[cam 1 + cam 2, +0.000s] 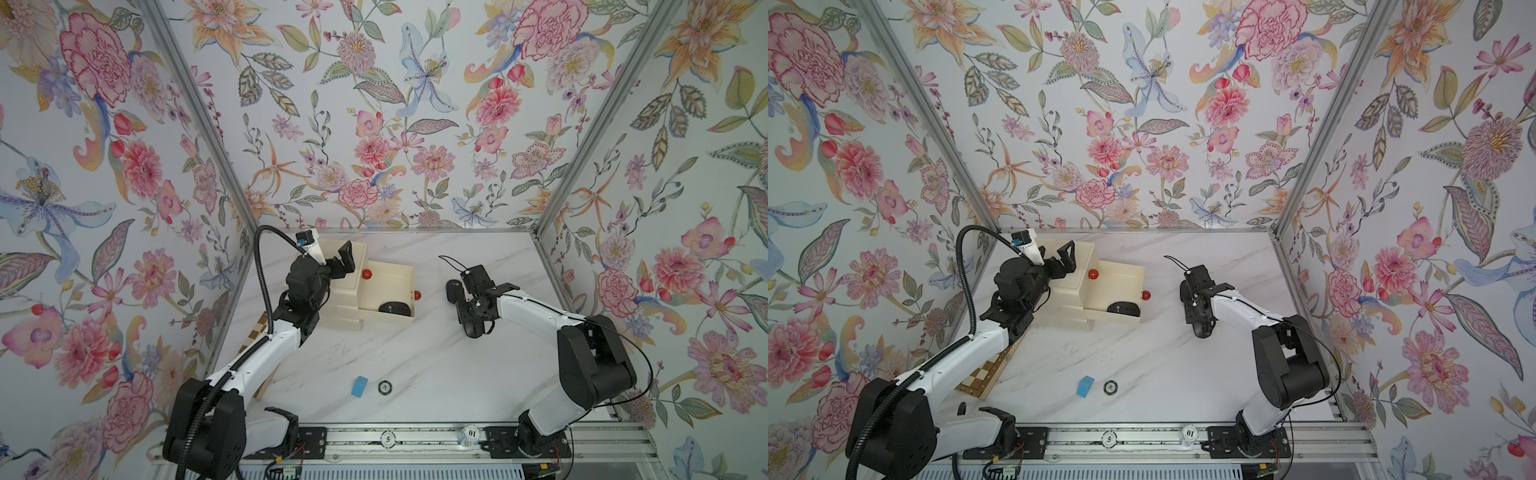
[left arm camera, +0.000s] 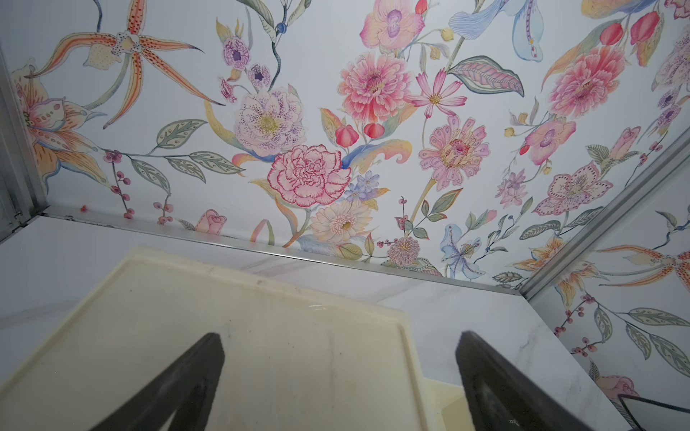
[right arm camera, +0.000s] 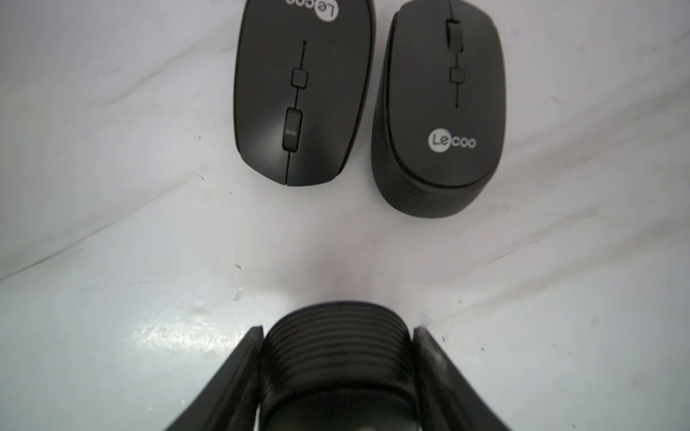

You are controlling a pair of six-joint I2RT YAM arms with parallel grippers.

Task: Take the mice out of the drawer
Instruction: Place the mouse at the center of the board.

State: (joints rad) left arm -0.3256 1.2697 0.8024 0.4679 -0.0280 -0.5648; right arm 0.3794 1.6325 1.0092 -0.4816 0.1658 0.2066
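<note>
Clamping a matte black oval mouse [image 3: 336,358] in the right hand [image 3: 338,330], we are aiming its ribbed end, long axis along the hand's reach, at two black mice [image 3: 302,93] lying parallel, head to tail, on the white marble desk [image 3: 112,224]. One black mouse [image 1: 394,308] is waiting in the open cream drawer [image 1: 390,270], and the left hand [image 2: 340,336] is gaping apart.

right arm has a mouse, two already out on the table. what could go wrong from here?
1. The right gripper pinches the held mouse by its ribbed sides near the fingertips, so it might slip or twist on release.
2. The two placed mice lie close ahead, and a forward set-down could bump them.
3. The mouse left inside hugs the front of the drawer, probably leaving little finger room.
</note>
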